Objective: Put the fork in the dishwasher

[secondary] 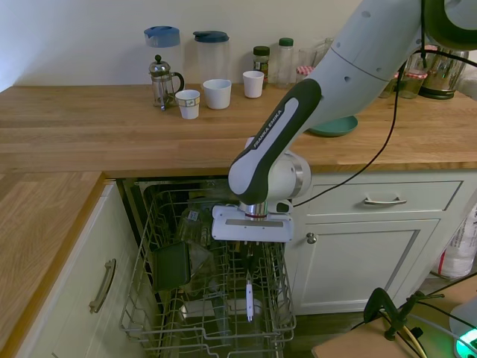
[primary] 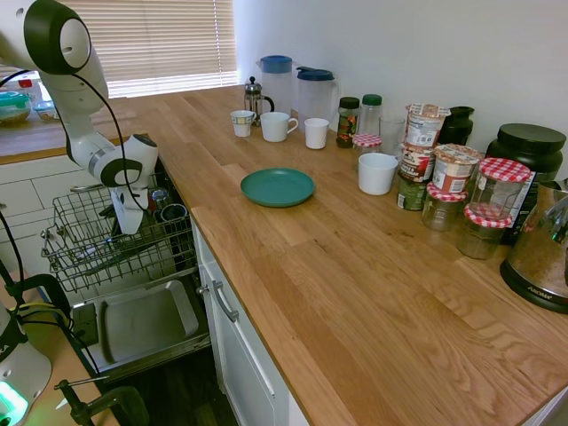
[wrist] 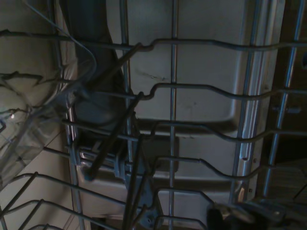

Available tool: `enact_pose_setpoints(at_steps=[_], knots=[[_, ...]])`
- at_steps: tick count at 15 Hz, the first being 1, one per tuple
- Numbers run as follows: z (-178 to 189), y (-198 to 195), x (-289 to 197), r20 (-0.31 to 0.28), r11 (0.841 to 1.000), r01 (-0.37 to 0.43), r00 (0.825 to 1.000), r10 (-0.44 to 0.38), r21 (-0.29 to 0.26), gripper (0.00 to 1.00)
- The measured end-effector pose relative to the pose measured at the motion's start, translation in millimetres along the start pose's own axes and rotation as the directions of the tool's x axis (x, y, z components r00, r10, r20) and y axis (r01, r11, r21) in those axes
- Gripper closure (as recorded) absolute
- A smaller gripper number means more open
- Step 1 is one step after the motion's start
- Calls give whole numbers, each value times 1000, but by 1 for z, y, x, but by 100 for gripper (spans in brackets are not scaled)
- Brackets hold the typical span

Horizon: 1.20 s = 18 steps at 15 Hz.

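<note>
The dishwasher stands open, with its grey wire rack pulled out over the dropped door. My gripper reaches down into the rack from above, and in the first exterior view it is sunk among the wires. A slim fork with a white handle shows beneath it, inside the rack. Whether the fork is held or rests among the wires does not show. The wrist view shows rack wires over the grey door lining and dark utensils, but no clear sight of the fork.
A dark square item and a clear container sit in the rack. On the wooden counter are a teal plate, mugs, pitchers, a French press and jars. White drawers flank the dishwasher.
</note>
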<state>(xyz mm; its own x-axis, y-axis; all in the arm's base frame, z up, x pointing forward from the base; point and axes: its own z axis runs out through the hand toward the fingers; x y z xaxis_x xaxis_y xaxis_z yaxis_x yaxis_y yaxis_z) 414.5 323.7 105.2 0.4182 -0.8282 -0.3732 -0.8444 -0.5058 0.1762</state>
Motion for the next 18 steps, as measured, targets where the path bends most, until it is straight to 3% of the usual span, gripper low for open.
enact_pose_setpoints(at_steps=[10, 18], knots=[[-5, -7, -5, -12, 999, 37, 999, -37, -9, 0], [-68, 21, -67, -103, 996, 84, 991, -80, 32, 0]])
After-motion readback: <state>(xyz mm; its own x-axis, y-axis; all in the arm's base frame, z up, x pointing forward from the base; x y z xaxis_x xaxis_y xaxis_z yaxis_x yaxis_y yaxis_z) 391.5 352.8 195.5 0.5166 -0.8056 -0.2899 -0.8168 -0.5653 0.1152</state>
